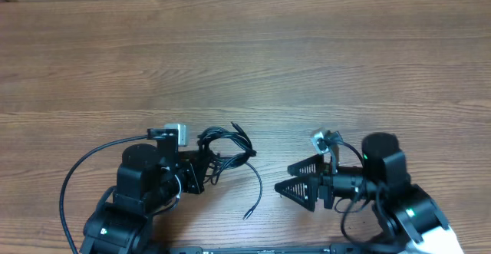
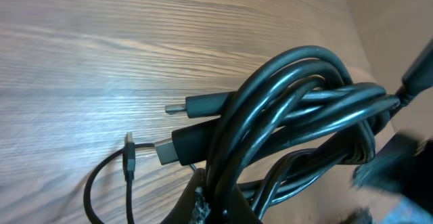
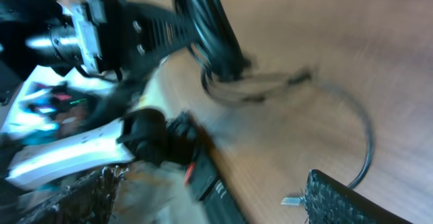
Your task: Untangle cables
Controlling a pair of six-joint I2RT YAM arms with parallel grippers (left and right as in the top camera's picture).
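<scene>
Cables [image 1: 230,148] are one light, limp, slick knot right at the left claw [image 1: 209,164], which is clenched on the bundle. Right claw [image 1: 293,179] is released and empty, arm high over the counter [image 1: 245,54], aimed at the knot. Best hold, I'd say: loose tail [image 1: 258,186] between the claws.

Brown wood-grain table [image 1: 245,54], soft light

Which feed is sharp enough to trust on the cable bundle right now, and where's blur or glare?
Left wrist: the cables are crisp up close, with shiny streaks, and the lower right corner is soft. Overhead: even light and sharp, but they look small and dark on the table. Right wrist: motion blur throughout, so it is unreliable.
</scene>
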